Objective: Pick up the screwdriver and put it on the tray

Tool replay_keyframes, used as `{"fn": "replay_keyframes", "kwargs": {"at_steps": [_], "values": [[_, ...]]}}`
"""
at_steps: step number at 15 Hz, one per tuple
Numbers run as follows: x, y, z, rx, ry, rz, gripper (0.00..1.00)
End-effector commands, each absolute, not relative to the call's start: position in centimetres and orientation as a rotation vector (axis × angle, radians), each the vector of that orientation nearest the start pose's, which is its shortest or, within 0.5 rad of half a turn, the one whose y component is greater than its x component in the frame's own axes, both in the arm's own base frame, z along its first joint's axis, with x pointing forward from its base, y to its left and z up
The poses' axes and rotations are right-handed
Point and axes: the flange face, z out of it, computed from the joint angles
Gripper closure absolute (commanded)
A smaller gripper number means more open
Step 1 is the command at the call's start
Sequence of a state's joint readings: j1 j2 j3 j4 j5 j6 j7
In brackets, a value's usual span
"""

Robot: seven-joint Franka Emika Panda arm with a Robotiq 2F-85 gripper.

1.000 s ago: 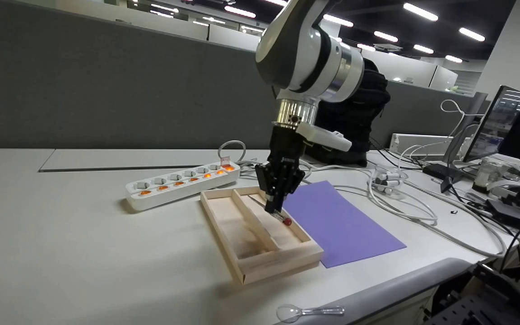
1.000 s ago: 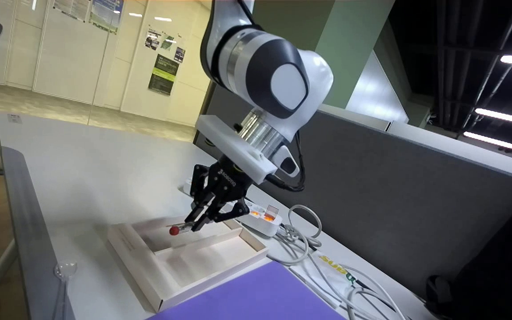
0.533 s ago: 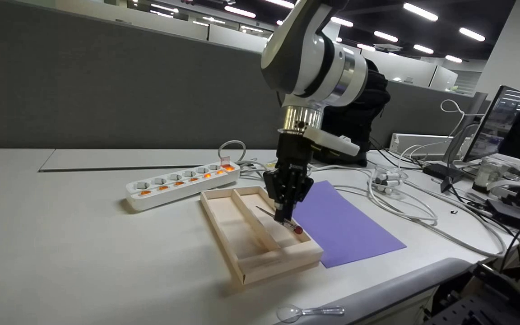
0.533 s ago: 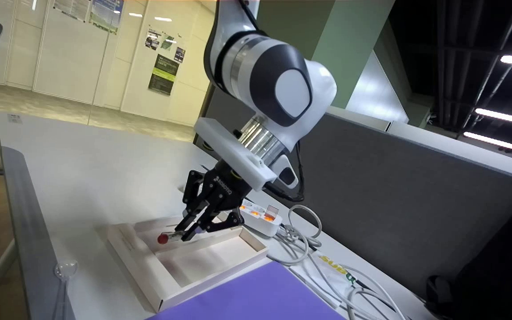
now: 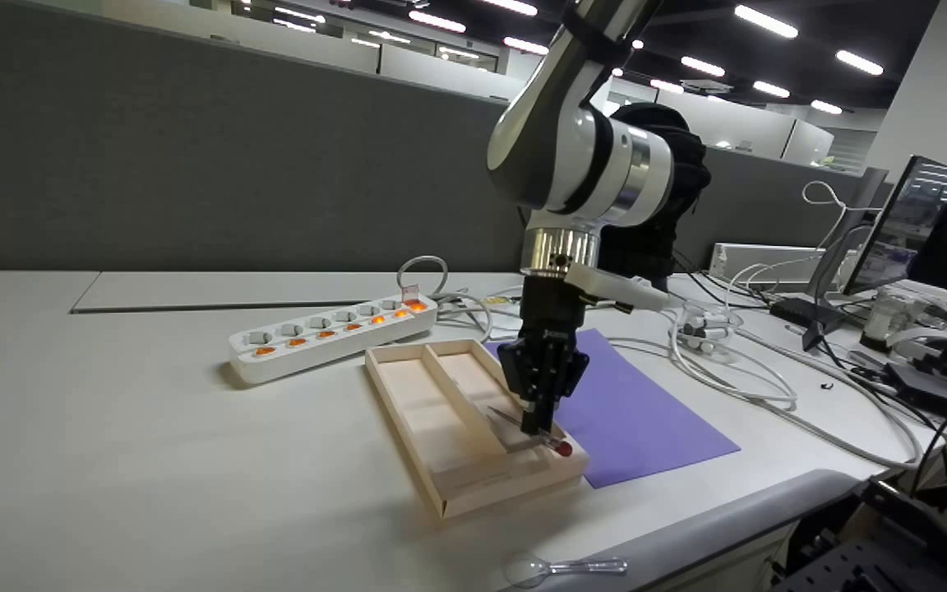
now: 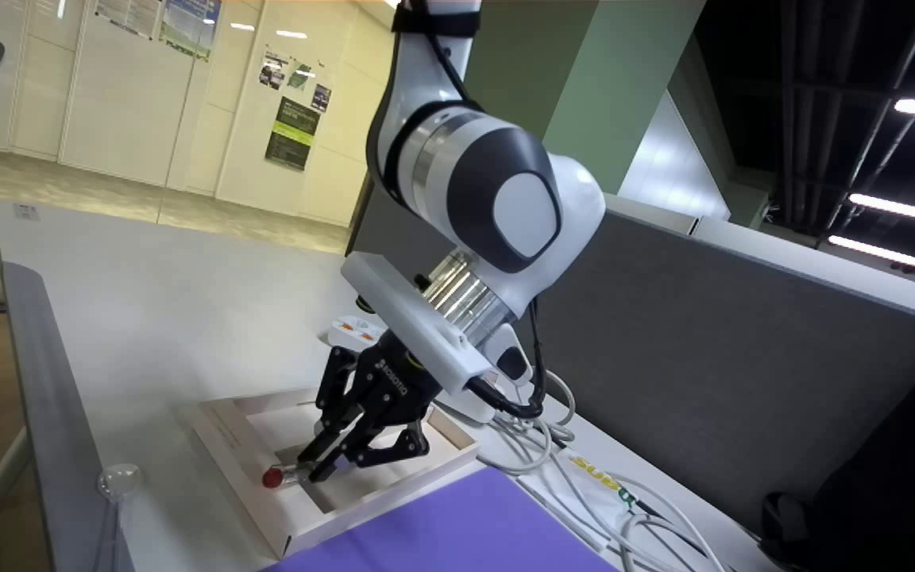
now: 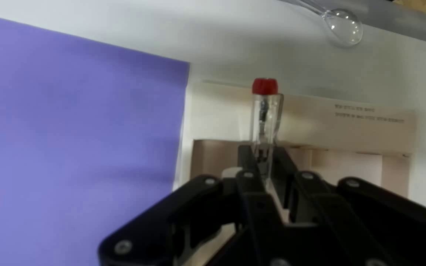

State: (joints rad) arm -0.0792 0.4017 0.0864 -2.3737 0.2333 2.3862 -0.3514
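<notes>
The screwdriver has a clear handle (image 7: 264,114) with a red end cap and a thin metal shaft; its cap shows in both exterior views (image 5: 564,450) (image 6: 272,477). My gripper (image 7: 261,157) is shut on the handle, with the cap sticking out past the fingertips. The pale-wood tray (image 5: 515,477) with a lengthwise divider lies under it. In both exterior views the gripper (image 5: 537,423) (image 6: 314,469) is low over the compartment beside the purple mat, near the tray's wide end rim (image 6: 227,445). The cap is over that rim; contact cannot be told.
A flat purple mat (image 5: 638,419) lies along one side of the tray. A white power strip (image 5: 334,337) stands behind it, with white cables (image 5: 736,386). A clear plastic spoon (image 5: 588,566) lies at the table's front edge. A grey partition (image 5: 235,164) runs along the back.
The gripper has moved down and along the tray toward its wide end rim with the screwdriver held throughout. The tray and the mat have not moved.
</notes>
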Motion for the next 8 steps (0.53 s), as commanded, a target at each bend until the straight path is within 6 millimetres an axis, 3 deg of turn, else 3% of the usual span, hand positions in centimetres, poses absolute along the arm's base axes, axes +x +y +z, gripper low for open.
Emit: {"fn": "replay_keyframes", "kwargs": {"at_steps": [1, 5, 6, 8], "values": [[46.01, 0.56, 12.01, -2.884, -0.175, 0.55, 0.96], [46.38, 0.47, 12.24, -2.883, -0.164, 0.537, 0.96], [46.45, 0.42, 12.33, -2.882, -0.159, 0.534, 0.68], [46.54, 0.39, 12.59, -2.881, -0.159, 0.527, 0.53]]}}
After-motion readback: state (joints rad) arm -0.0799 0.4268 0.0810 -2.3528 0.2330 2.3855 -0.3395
